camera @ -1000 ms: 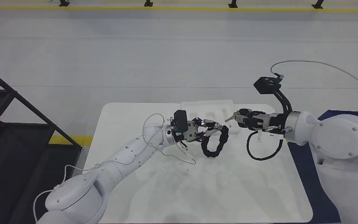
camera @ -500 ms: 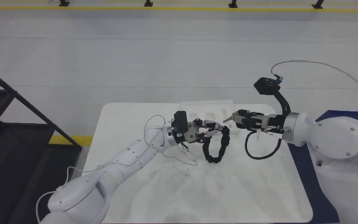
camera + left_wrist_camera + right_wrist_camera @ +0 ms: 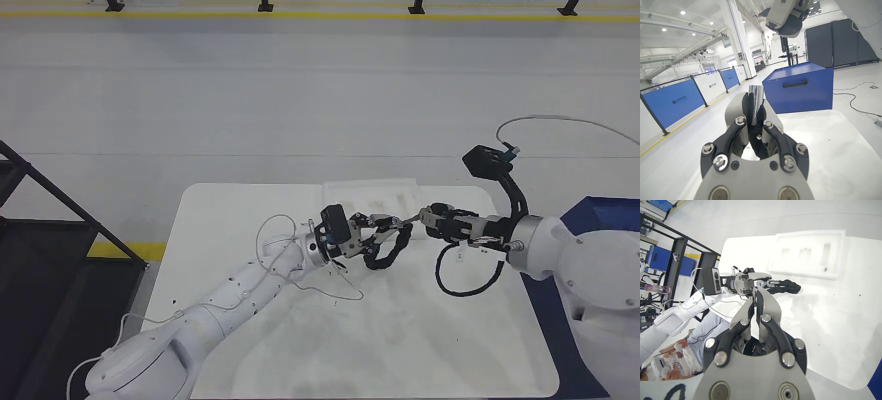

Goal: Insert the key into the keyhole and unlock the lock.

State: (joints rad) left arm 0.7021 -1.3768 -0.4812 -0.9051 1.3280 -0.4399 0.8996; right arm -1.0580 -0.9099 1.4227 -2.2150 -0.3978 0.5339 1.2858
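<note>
My left gripper [image 3: 358, 238] is shut on the lock's chrome barrel [image 3: 755, 100], held above the middle of the white table [image 3: 300, 330]. The lock's black cable loop [image 3: 386, 250] hangs from it. The round keyhole [image 3: 759, 283] at the barrel's end faces my right gripper [image 3: 755, 298]. That gripper is shut on the small silver key [image 3: 754, 294], whose tip is just short of the keyhole. In the left wrist view the key [image 3: 767, 44] points toward the barrel from the right gripper [image 3: 772, 28]. From the top, the right gripper [image 3: 420, 218] sits right beside the lock.
A white foam tray [image 3: 370, 190] with several recesses lies at the table's back edge, just behind both grippers. A black metal rack [image 3: 50, 230] stands left of the table. A blue cabinet [image 3: 610, 215] is to the right.
The left gripper carried the lock right and slightly back. The right gripper shifted with the key, and the gap between key and lock closed.
</note>
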